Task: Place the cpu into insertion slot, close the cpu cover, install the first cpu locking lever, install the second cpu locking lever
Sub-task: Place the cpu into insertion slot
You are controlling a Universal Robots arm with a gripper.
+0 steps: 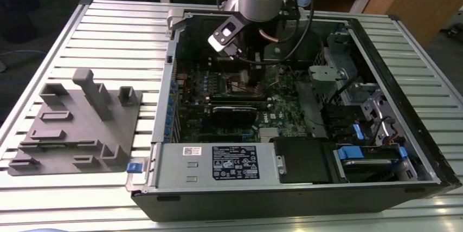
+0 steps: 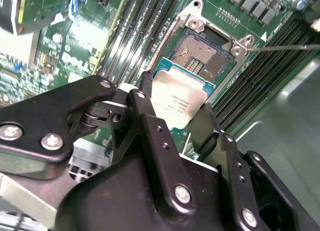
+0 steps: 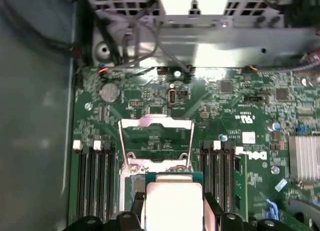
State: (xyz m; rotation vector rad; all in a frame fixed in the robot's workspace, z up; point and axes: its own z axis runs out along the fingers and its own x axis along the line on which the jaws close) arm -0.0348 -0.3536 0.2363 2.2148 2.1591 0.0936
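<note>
your hand [image 2: 176,100], clamped on the cpu [image 2: 182,93], hangs partly over the insertion slot [image 2: 202,51]; the rest of its dark centre lies bare. the cpu cover [image 3: 156,125] stands raised at the slot's edge nearest the hand, off the opening. memory slots [image 3: 92,176] flank the slot closely on both sides, and a thin metal rod [image 2: 280,47] juts out over one bank. the case wall [image 1: 165,80] boxes the arm in. on the desk [image 1: 108,37], the grey fixture [image 1: 79,129] sits well apart, on the exterior view's left.
</note>
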